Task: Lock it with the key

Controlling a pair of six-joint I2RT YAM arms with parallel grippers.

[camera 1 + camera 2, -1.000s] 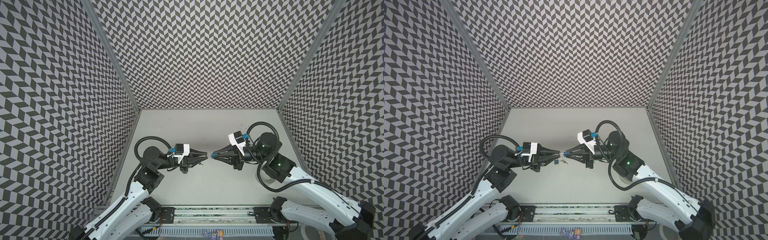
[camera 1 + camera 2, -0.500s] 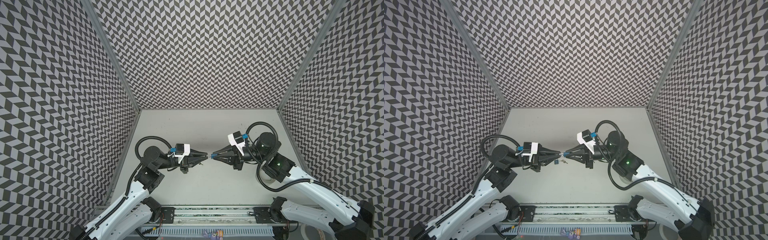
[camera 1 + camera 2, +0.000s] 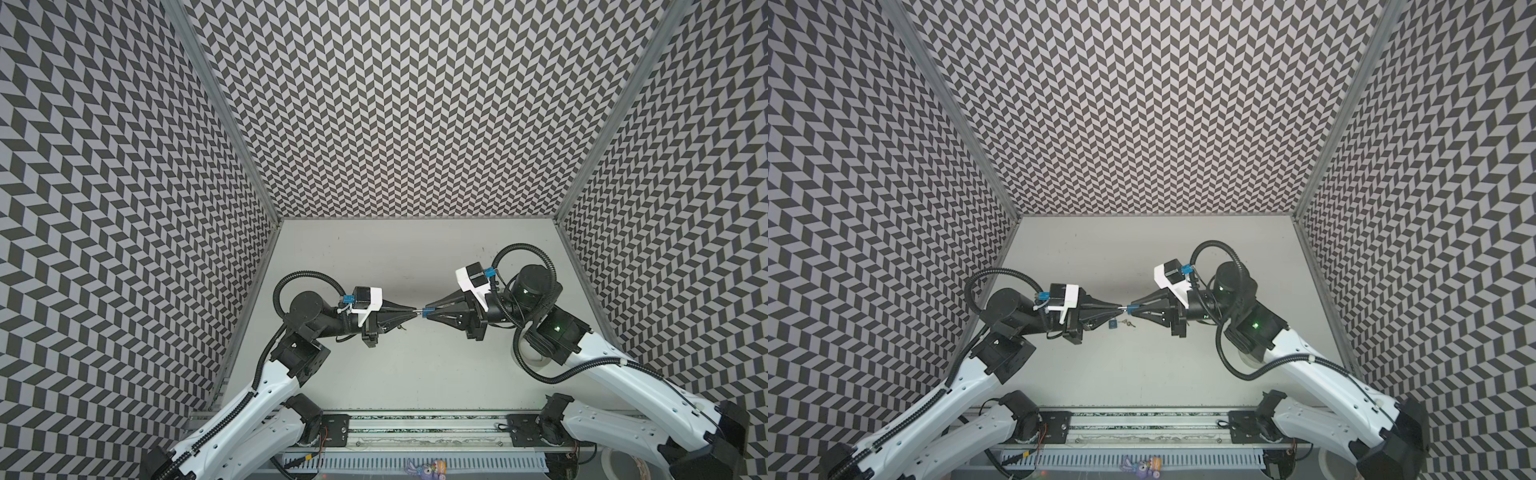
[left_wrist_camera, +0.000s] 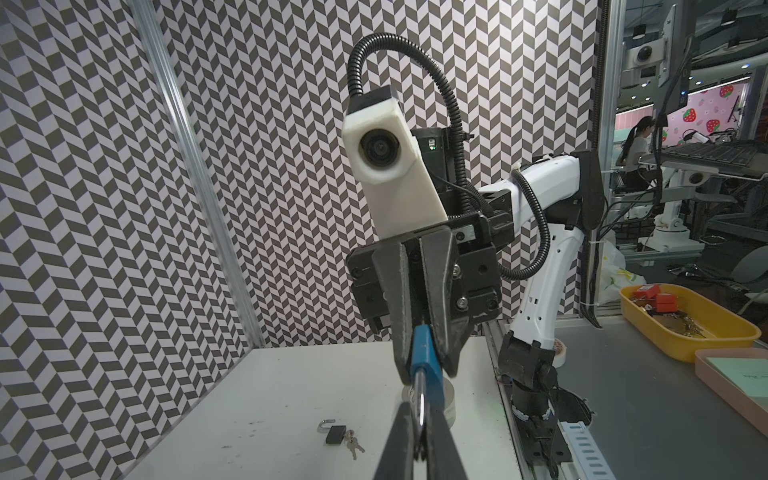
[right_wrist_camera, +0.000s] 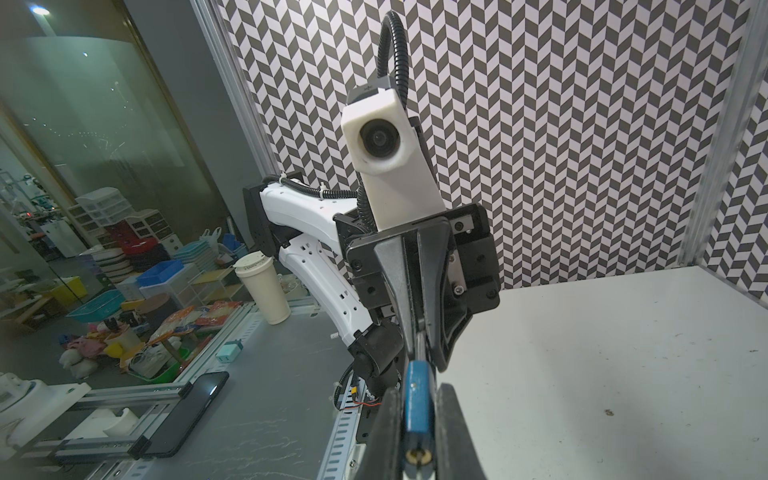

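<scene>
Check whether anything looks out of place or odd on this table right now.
The left hand and right hand both clamp one blue padlock in mid-air, while the keys lie untouched on the table beside a dark padlock with its shackle open. Odd: no hand is free for them.

Yellow tray (image 4: 685,347), paper cup (image 5: 266,291), phone (image 5: 189,415), chevron walls (image 3: 395,104)

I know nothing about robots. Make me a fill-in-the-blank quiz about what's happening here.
The left gripper and right gripper hold one lock in mid-air; its body is ___.
A black lock lies on the table, its shackle ___.
The keys lie beside the ___ lock.
Missing: blue; open; black.
</scene>
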